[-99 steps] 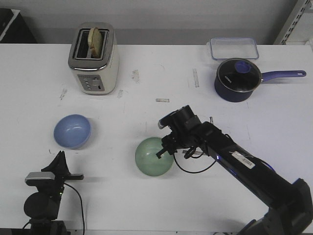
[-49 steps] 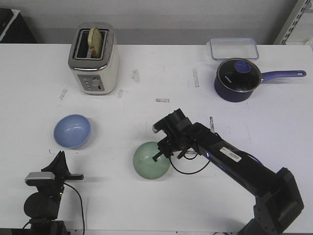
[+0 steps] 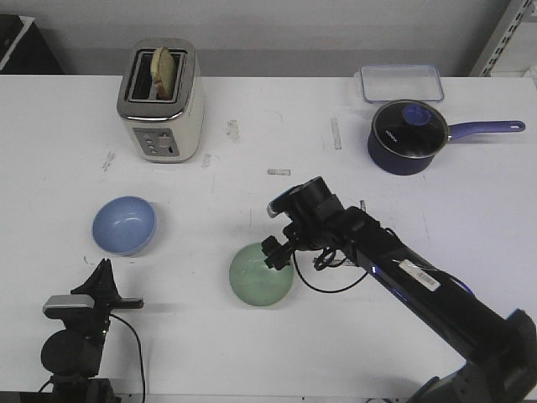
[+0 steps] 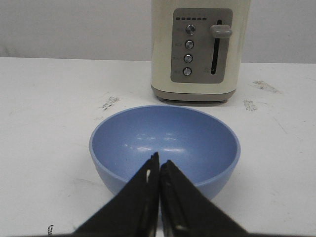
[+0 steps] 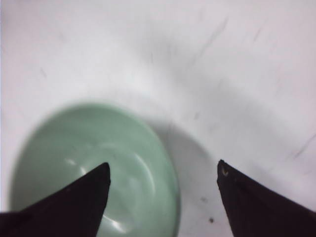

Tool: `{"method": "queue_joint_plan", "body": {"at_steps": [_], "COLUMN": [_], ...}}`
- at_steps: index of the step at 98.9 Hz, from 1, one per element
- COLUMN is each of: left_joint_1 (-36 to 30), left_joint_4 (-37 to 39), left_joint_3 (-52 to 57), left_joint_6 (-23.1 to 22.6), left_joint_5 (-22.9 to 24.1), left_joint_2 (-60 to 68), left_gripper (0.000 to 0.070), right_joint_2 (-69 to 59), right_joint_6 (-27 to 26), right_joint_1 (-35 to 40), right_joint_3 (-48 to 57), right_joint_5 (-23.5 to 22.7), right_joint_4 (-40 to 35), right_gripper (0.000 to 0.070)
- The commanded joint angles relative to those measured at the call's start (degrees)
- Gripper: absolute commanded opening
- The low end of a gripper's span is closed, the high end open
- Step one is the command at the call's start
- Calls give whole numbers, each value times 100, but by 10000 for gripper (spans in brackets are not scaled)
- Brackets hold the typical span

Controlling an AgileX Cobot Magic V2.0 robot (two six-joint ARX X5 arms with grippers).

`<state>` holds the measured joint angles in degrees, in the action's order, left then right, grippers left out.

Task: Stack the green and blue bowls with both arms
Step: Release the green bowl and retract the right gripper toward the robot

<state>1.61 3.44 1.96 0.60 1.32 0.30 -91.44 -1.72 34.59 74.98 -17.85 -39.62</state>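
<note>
The pale green bowl [image 3: 260, 279] sits upright on the table near the front middle. My right gripper [image 3: 275, 252] is open and hangs over the bowl's far right rim. In the right wrist view [image 5: 163, 168] one finger is above the green bowl's [image 5: 84, 158] inside and the other is above bare table. The pale blue bowl [image 3: 124, 224] sits upright at the left. My left gripper [image 3: 103, 266] is shut and empty, low and just in front of the blue bowl. In the left wrist view [image 4: 159, 162] the closed tips point at the blue bowl [image 4: 197, 143].
A cream toaster [image 3: 161, 101] with bread in it stands at the back left, also in the left wrist view [image 4: 200, 49]. A dark blue lidded saucepan [image 3: 409, 137] and a clear lidded box [image 3: 402, 82] stand at the back right. A cable loops under the right wrist.
My right arm shifted left and then back a little above the green bowl's rim. The green bowl slid slightly to the left. The left arm has not moved.
</note>
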Motion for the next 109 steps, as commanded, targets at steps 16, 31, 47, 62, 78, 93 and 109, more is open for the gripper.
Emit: {"method": "queue_joint_plan", "body": {"at_steps": [16,31,47,62,78,93,109], "left_joint_1": [-2,-2,-2,-2,-2,-2,-2], "left_joint_4": [87,90,92,101,105,221,319], "left_joint_3": [-118,-118,-118,-118,-118,-116,114], "left_joint_6": [13,13,17,55,55,66,291], "left_joint_5": [-4,-4,-4,-4,-4,-4,39], "left_joint_2": [-11,-11,-11,-11,-11,-11,2], "left_gripper": [2,2,2,3,2,2,2], "right_joint_2": [831,1453,2236,3088,4052,4878,5451], "right_joint_6": [20,35,175,216,219,393,420], "right_joint_1": [-533,-1093,-1696,-2312,-2734,-2839,-2839], "right_joint_3": [155,76,-612,-1759,-3069,-3989,-4395], "right_joint_5": [330,833,1519,1676,1674,1637,1637], "right_joint_4": [-79,-420,-192,494,1276,1766,1989], "right_gripper": [241,46,0,0,0,0,1]}}
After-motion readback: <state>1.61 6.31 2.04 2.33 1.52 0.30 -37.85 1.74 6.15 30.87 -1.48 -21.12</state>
